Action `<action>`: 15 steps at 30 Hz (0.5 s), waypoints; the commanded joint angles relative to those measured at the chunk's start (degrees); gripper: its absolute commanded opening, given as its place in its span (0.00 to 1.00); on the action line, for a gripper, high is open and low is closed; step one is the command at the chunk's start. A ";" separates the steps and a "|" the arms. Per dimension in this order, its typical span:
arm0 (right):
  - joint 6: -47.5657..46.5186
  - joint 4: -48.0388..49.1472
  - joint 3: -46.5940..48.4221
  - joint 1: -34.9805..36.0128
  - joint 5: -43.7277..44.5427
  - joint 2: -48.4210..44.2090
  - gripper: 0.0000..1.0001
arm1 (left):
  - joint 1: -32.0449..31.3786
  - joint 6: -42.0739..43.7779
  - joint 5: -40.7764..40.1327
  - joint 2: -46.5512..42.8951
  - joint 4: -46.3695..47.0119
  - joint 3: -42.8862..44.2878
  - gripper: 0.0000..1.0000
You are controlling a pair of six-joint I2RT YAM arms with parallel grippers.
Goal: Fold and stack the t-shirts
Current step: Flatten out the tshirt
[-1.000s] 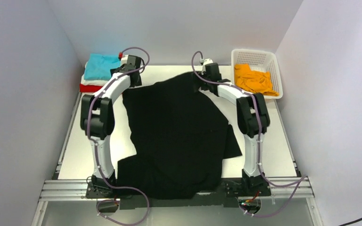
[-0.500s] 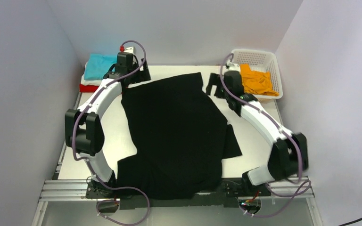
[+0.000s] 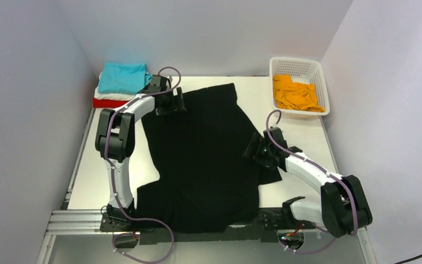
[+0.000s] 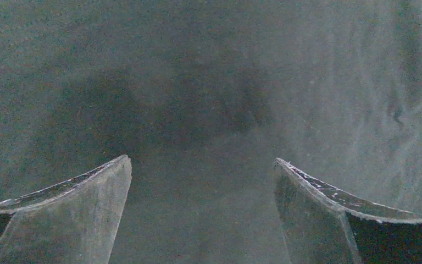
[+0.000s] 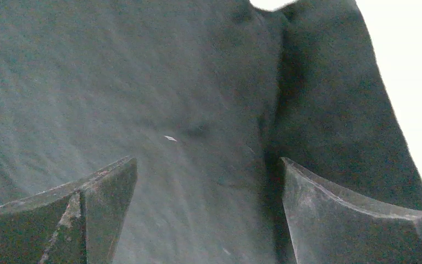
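The large black t-shirt (image 3: pixel 203 154) lies spread over the middle of the table, its near edge hanging at the front. My left gripper (image 3: pixel 177 102) is open over the shirt's far left corner; its view shows only black cloth (image 4: pixel 198 99) between the spread fingers. My right gripper (image 3: pixel 254 149) is open low over the shirt's right side by the sleeve; its view shows black cloth (image 5: pixel 187 110) with a fold and the sleeve edge against the table. A folded teal t-shirt (image 3: pixel 122 77) lies on white and red ones (image 3: pixel 105 102) at the far left. An orange t-shirt (image 3: pixel 294 92) lies in the basket.
A white lattice basket (image 3: pixel 320 71) stands at the far right corner. The stack of folded shirts sits at the far left corner by the wall. Bare white table (image 3: pixel 307 137) shows right of the black shirt and along its left side.
The left gripper moved right and down onto the shirt's far left corner. The right arm swung back from near the basket to the shirt's right sleeve area. The shirt lies as before.
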 commanded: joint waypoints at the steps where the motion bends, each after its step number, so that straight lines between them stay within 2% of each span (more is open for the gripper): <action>1: 6.35 12.29 1.61 -0.07 -3.55 5.71 1.00 | 1.00 -1.92 0.62 2.48 -1.12 2.36 0.99; 4: 4.38 9.78 8.19 -0.59 3.06 14.50 1.00 | 1.38 -3.91 2.22 1.60 -0.82 -2.49 0.99; 9: 2.91 11.46 19.48 -3.82 4.56 29.02 1.00 | 1.41 -8.02 1.15 -5.54 0.07 -17.55 1.00; 15: -1.51 5.04 45.93 -5.96 2.71 49.48 1.00 | 0.13 -13.54 2.24 -17.06 3.21 -35.83 0.99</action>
